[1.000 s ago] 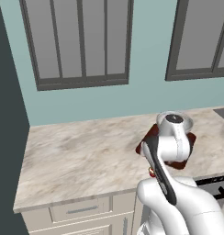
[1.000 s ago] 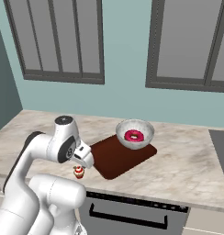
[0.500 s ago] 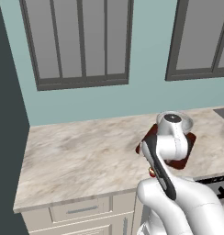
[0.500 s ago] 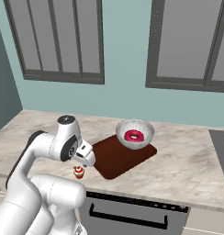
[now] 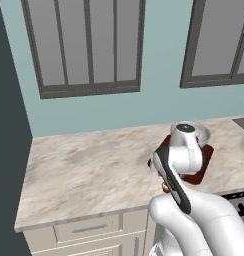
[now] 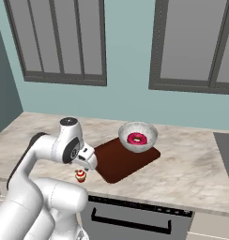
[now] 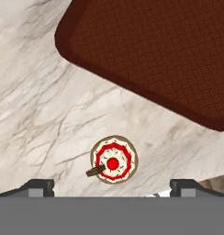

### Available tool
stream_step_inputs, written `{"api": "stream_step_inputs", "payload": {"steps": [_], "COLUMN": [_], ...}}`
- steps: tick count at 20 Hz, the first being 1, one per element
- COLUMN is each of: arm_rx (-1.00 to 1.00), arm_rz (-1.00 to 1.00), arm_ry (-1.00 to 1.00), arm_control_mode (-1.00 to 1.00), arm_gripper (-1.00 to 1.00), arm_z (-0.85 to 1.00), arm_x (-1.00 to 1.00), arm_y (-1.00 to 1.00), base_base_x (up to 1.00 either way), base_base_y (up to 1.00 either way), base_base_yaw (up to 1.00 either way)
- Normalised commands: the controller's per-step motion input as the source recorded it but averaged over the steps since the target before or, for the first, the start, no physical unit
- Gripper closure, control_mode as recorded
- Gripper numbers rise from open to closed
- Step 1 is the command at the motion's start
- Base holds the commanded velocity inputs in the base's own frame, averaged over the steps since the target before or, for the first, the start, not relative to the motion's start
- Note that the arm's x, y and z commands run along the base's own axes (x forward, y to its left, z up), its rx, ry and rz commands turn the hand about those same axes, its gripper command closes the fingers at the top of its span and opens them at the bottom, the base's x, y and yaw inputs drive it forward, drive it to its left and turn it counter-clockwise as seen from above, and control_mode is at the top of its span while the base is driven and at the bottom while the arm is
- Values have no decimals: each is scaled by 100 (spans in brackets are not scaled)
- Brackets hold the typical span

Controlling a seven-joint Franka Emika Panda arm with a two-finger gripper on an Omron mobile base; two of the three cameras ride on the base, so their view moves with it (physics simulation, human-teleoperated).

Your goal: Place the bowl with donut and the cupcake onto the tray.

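One item, the cupcake (image 7: pixel 113 159), sat on the counter (image 7: pixel 45 114) beside the tray (image 7: pixel 169 50), so we hung our wide-apart gripper (image 7: pixel 112 186) above it.

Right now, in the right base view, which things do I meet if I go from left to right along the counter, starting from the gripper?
gripper → cupcake → tray → bowl with the donut inside it.

Marble counter (image 5: pixel 89 170) below 2 grey windows (image 5: pixel 84 45)
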Motion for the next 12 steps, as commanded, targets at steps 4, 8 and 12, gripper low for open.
{"api": "stream_step_inputs", "payload": {"steps": [4,8,12], "arm_rx": [0,0,0], "arm_rz": [2,2,1], "arm_ry": [0,2,2], "arm_control_mode": [-100,-100,-100], "arm_gripper": [-100,-100,-100], "arm_z": [-16,-17,-20], "arm_x": [0,0,0], "arm_y": [0,0,0], "base_base_x": [0,0,0], "base_base_y": [0,0,0], "base_base_yaw": [0,0,0]}}
